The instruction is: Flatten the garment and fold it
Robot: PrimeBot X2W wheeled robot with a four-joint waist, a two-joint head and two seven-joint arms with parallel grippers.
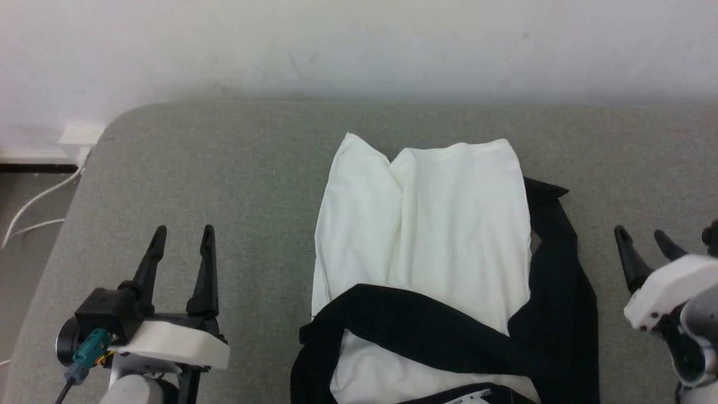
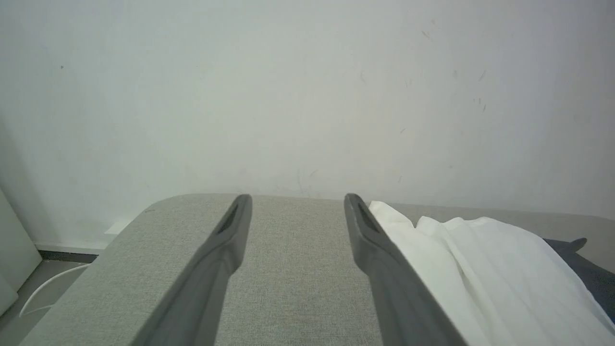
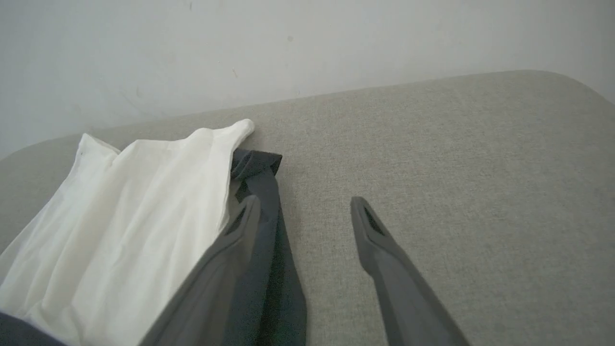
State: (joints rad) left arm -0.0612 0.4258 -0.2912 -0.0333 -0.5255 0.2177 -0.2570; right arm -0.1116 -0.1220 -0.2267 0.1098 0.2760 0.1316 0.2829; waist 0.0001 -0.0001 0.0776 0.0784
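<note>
Two grippers, both spread wide and empty. The garment (image 1: 426, 224) lies on grey cushion (image 1: 224, 168) between left gripper (image 1: 185, 230) and right gripper (image 1: 639, 233), well clear of the left, its black sleeve (image 1: 561, 269) nearer the right.

The top (image 1: 426, 224) in the middle of the frame is plain white across its body, with black sleeves (image 1: 437, 331) over its lower part and right edge. The pad (image 1: 235, 185) under it is plain light grey weave. The wall (image 1: 359, 45) along the top is off-white with faint scuffs. The left gripper (image 1: 185, 230), lower left, and the right gripper (image 1: 639, 232), right edge, have black fingers and white casings. The left one carries a teal plug (image 1: 92, 345). A white cable (image 1: 33, 205) shows at the far left.
</note>
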